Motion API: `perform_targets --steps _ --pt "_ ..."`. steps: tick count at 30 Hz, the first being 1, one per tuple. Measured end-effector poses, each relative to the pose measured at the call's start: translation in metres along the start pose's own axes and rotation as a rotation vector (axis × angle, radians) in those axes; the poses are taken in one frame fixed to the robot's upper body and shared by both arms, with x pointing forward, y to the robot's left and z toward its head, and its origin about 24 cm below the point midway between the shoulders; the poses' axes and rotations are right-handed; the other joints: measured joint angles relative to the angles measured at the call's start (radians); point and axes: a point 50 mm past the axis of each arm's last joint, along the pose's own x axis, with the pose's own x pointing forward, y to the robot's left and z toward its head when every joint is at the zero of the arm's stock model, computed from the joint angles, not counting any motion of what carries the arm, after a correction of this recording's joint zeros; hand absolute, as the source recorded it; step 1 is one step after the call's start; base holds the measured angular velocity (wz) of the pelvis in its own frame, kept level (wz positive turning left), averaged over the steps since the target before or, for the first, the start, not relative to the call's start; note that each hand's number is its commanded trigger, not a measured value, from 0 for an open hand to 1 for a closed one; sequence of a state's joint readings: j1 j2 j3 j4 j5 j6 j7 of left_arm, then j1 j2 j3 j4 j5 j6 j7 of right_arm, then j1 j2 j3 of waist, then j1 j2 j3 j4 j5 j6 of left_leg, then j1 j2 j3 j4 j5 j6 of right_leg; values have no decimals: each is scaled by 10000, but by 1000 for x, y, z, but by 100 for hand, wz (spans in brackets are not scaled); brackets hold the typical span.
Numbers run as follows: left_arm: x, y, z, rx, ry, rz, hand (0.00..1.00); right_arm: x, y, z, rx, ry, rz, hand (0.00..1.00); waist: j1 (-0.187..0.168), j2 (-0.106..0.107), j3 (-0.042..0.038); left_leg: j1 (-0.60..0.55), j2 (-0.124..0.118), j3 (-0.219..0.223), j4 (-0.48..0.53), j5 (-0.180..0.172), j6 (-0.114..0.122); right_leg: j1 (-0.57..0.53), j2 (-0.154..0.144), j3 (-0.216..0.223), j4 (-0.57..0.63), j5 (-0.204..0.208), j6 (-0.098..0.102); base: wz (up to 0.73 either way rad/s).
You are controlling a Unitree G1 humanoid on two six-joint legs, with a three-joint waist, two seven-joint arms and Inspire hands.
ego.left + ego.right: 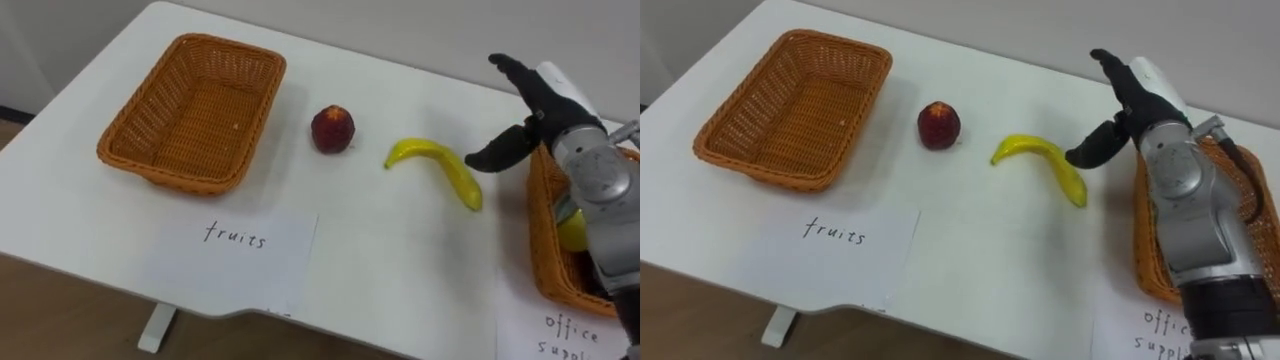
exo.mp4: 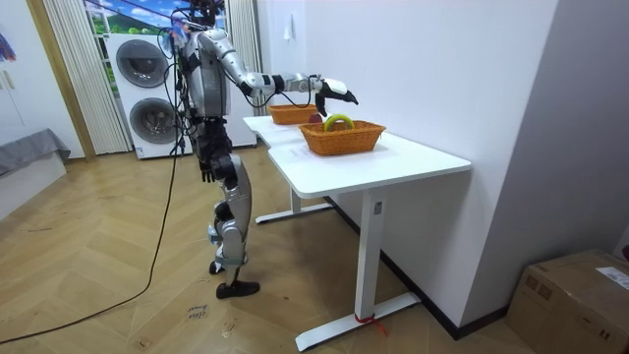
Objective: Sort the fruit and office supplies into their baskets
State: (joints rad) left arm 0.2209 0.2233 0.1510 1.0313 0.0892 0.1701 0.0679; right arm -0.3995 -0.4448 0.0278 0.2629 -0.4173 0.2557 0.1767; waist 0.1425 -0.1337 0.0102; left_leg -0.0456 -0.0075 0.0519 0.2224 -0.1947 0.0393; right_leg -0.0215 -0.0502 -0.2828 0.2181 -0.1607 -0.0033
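Observation:
An empty wicker fruit basket [image 1: 195,115] stands at the table's left. A red apple [image 1: 332,129] lies in the middle, and a yellow banana [image 1: 440,165] lies to its right on the white table [image 1: 400,260]. My right hand [image 1: 538,112] hovers open just right of the banana, fingers spread and thumb pointing at the banana's right end, touching nothing. A second wicker basket [image 1: 545,255] sits at the right edge, partly hidden by my right forearm, with a yellow object [image 1: 572,232] inside. In the room view my left hand [image 2: 206,171] hangs by my hip.
A paper label reading "fruits" [image 1: 240,240] lies in front of the left basket, and another label [image 1: 565,335] lies before the right basket. I stand at the table's long side. Washing machines [image 2: 147,93] stand behind me.

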Motion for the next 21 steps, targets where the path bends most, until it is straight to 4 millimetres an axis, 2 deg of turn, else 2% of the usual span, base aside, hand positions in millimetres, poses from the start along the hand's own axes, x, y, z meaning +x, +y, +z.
perform_targets --steps 7,14,21 --pt "0 -1 -2 -79 110 -17 0 5 8 -1 32 98 227 0 19 -52 -32 -50 26 -2 3 1 -3 13 -14 -148 0 0 0 1" --pt "0 -2 2 1 -2 -25 0 5 5 -2 -20 113 151 0 58 -178 -122 -216 38 -23 126 2 -9 -59 -20 -214 10 12 -19 1" --pt "1 0 4 22 -57 208 0 5 5 2 -421 -5 167 0 76 -183 -123 -343 57 -13 145 27 -27 -183 -16 -233 22 44 -62 0"
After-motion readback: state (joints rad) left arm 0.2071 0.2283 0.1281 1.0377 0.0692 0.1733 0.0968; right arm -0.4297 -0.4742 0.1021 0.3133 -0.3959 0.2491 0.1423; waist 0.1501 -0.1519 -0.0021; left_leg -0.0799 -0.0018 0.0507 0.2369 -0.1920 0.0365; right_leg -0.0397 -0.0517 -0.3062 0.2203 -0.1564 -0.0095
